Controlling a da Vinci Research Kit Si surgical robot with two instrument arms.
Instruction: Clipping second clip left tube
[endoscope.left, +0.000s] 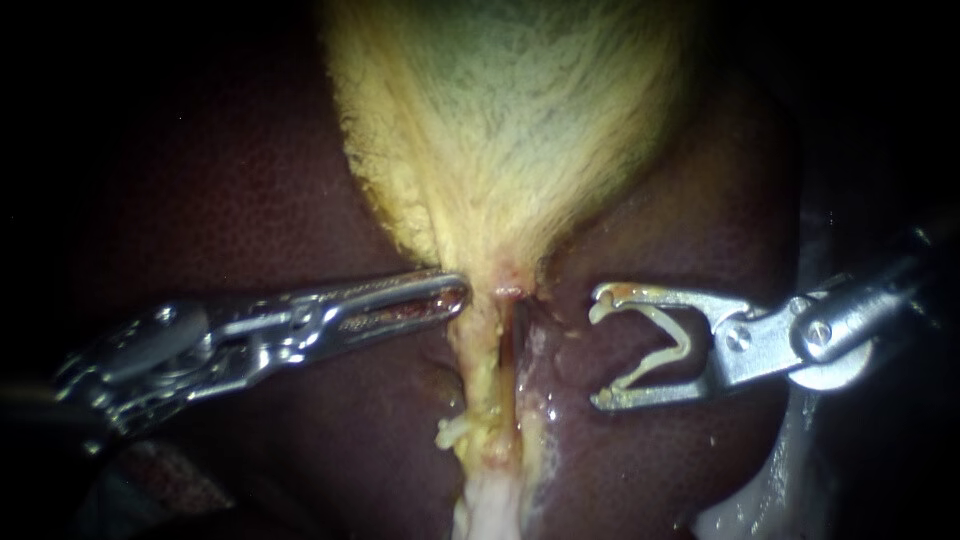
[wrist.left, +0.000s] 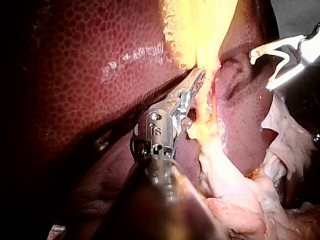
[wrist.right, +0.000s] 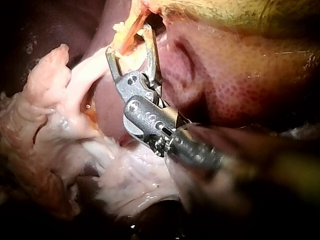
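running straight down from gallbladder (endoscope.left: 500, 120) – tube (endoscope.left: 487, 370), left instrument (endoscope.left: 455, 293) hand closed, right instrument (endoscope.left: 600, 350) hand clasping clip (endoscope.left: 672, 335)

The left instrument (endoscope.left: 458, 293) lies over the liver (endoscope.left: 250, 200), its tip against the near side of the tube (endoscope.left: 492, 350), just below the gallbladder (endoscope.left: 500, 120). Across the tube stands the right instrument (endoscope.left: 598, 350), apart from it, with a clip (endoscope.left: 665, 345) seated between its jaws, whose mouth faces the tube.
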